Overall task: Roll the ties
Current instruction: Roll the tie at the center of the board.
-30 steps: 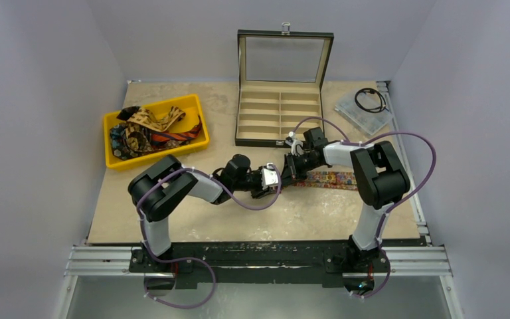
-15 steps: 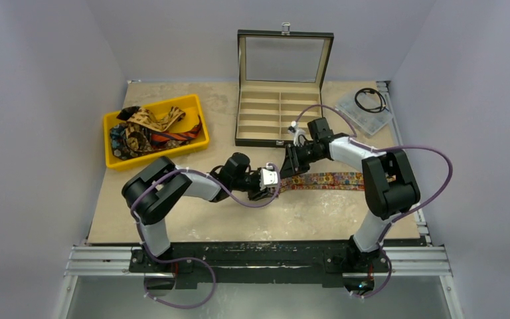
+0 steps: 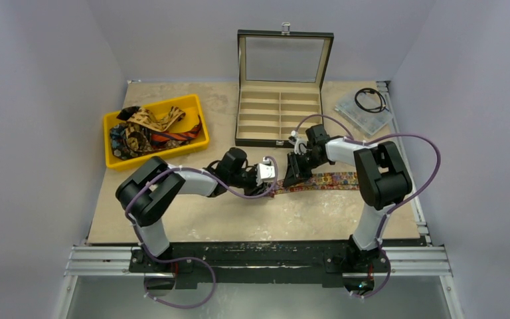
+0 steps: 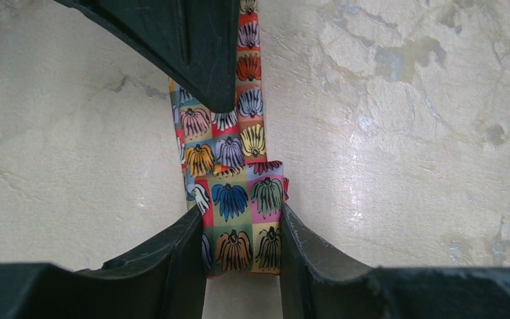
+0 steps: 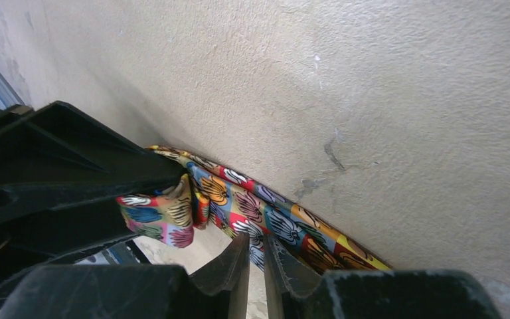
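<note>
Floral tie [image 3: 325,179] lay on the desk [image 3: 172,212], gripped at its folded end.
The tie stretched flat across the desk, in front of the open box [image 3: 279,109]. The left fingers [image 4: 172,259] pinched its folded end from both sides. The right fingers [image 5: 229,269] stood almost pressed together, their tips right at the tie beside that fold; whether they nipped the cloth could not be told. Other ties [image 3: 149,129] lay heaped in the yellow bin [image 3: 108,143].
</note>
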